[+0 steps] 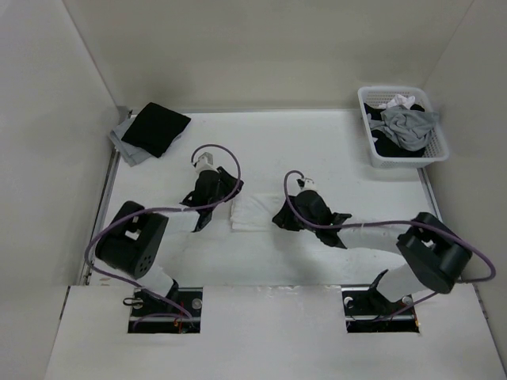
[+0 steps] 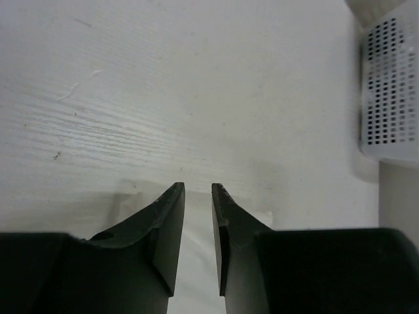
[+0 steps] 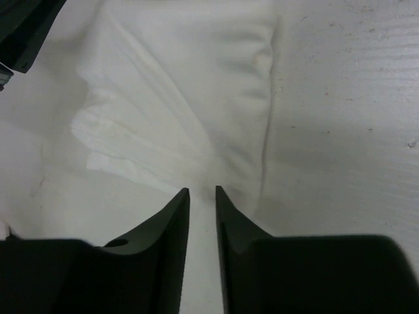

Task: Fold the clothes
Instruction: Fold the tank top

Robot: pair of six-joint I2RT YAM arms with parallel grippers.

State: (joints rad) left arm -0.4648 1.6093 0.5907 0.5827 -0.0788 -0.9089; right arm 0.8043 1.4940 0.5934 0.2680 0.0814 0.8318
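As the left gripper [image 2: 198,190] and right gripper [image 3: 201,191] stand slightly parted, the folded white top [image 1: 252,212] lies between them, mid-desk [image 1: 317,142].

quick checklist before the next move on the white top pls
1. White top folded small, lying between the two arms: ok.
2. Right gripper free of the top: cannot tell; its jaws stand slightly apart, but creases fan out from its tips.
3. Left gripper free of the top: cannot tell; the gap is narrow and only white shows through it.
4. Top apart from the black garment and the basket: ok, both sit at the back corners.
5. Folded edges lined up: not ok; the layers look stepped in the right wrist view.
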